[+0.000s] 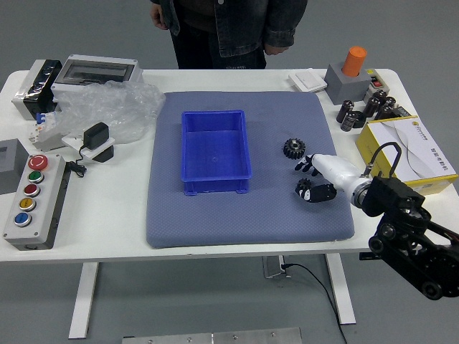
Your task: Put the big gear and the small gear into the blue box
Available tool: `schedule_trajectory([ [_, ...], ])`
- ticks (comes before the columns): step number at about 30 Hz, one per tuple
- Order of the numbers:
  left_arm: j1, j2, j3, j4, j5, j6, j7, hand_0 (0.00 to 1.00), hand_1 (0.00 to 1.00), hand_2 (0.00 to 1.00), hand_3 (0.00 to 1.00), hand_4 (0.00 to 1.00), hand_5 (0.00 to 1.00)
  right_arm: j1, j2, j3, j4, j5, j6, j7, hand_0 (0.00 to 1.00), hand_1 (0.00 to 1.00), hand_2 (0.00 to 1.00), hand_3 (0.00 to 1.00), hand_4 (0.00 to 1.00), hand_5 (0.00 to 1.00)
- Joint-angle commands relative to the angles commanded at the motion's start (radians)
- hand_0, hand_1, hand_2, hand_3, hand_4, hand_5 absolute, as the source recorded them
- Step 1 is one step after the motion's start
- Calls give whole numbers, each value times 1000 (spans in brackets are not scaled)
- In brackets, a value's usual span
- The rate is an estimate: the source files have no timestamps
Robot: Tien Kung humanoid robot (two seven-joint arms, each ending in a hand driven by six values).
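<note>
My right hand [304, 179] reaches in from the right, low over the mat, with thumb and fingers apart around the small gear [303, 184]. The thumb side partly covers that gear, and contact cannot be made out. The big gear [294, 148] lies on the mat just beyond the fingertips. Left of both gears stands the blue box [184, 154], with nothing visible inside it.
The grey-blue mat [215, 226] lies under box and gears. On the right are a yellow box [412, 154], black cylinders [371, 107] and an orange cylinder [354, 61]. A button panel [36, 204] and plastic bag [107, 107] are left. A person [229, 29] stands at the far side, hands lowered.
</note>
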Motion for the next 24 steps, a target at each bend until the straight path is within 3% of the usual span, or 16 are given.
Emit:
schedule_trajectory([
  [24,3,-3,3,0,0,0,1,733,684,712,709,434,24,-3,1,-27,-31,-24,-26,18,686,618,695,691,660,250],
])
